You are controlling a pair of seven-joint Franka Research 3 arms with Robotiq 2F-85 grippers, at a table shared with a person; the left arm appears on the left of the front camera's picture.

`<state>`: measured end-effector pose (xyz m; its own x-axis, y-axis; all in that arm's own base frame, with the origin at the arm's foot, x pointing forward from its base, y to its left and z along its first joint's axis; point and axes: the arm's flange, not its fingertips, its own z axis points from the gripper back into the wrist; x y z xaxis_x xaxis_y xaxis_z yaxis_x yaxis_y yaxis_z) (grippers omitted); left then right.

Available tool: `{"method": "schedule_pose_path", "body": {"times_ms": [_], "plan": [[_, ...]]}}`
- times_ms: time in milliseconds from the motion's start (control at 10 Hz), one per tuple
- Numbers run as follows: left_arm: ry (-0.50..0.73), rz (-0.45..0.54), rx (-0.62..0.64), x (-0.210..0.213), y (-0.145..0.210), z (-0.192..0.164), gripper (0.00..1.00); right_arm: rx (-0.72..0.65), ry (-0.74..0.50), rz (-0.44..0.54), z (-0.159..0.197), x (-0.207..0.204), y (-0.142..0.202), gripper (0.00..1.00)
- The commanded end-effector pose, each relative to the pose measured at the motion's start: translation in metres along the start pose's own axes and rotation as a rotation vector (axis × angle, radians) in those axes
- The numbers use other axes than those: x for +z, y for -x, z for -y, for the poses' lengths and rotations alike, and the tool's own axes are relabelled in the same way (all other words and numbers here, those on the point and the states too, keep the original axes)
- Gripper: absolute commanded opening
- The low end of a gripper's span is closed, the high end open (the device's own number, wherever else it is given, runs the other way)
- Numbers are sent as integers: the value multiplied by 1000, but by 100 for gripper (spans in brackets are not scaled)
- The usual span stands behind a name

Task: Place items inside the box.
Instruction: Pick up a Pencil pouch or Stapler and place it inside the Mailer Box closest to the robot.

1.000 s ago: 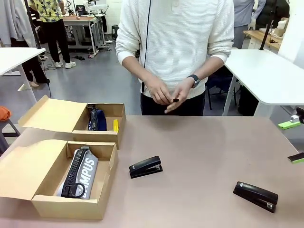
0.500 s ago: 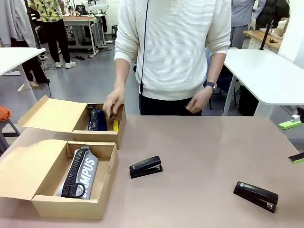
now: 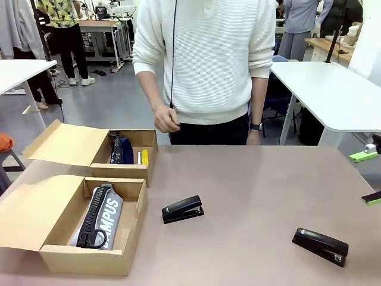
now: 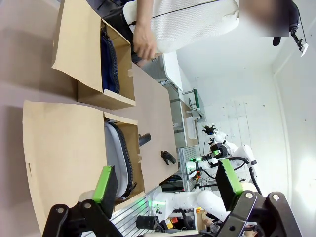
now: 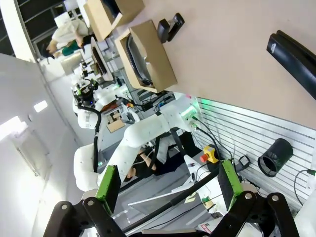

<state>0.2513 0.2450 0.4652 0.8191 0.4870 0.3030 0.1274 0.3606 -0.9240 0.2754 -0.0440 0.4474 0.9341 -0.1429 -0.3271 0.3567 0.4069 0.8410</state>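
Observation:
Two open cardboard boxes stand at the table's left. The near box holds the grey "CAMPUS" pouch. The far box holds a dark blue pouch, the yellow utility knife and a white pen. One black stapler lies mid-table, another stapler at the front right. My right gripper stands open at the right edge, its green pads apart; its own view shows the mid-table stapler far ahead. My left gripper is open and looks over both boxes.
A person in a white sweater stands at the far edge, one hand raised just right of the far box, the other hand low by the table edge. Box flaps lie open to the left. Bare tabletop spreads between the staplers.
The person reached into the far box with a pen, left it beside the yellow knife, and drew the hand back. Both grippers and both staplers stayed still.

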Motion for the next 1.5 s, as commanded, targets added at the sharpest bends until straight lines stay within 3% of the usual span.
{"method": "schedule_pose_path", "body": {"times_ms": [0, 100, 200, 300, 400, 500, 600, 700, 800, 900, 1000, 1100, 1400], "plan": [[17, 6, -16, -1, 0, 1, 100, 0, 0, 0, 0, 0, 0, 100], [17, 6, -16, -1, 0, 1, 100, 273, 252, -67, -16, -23, -5, 100], [17, 6, -16, -1, 0, 1, 100, 570, 393, -63, -18, -43, -17, 100], [17, 6, -16, -1, 0, 1, 100, 736, 572, 10, -10, -65, -25, 100], [17, 6, -16, -1, 0, 1, 100, 760, 661, -15, 0, -87, -30, 100], [17, 6, -16, -1, 0, 1, 100, 754, 658, -60, 11, -96, -34, 100], [17, 6, -16, -1, 0, 1, 100, 710, 640, -46, 20, -94, -37, 100], [17, 6, -16, -1, 0, 1, 100, 372, 610, -114, 28, -77, -31, 100], [17, 6, -16, -1, 0, 1, 100, 645, 651, -113, -23, -91, -41, 100], [17, 6, -16, -1, 0, 1, 100, 589, 658, -110, -11, -87, -49, 100], [17, 6, -16, -1, 0, 1, 100, 705, 880, -140, -20, -102, -59, 100], [17, 6, -16, -1, 0, 1, 100, 756, 959, -157, -15, -112, -71, 100], [17, 6, -16, -1, 0, 1, 100, 908, 1018, -220, 5, -128, -64, 100]]}}
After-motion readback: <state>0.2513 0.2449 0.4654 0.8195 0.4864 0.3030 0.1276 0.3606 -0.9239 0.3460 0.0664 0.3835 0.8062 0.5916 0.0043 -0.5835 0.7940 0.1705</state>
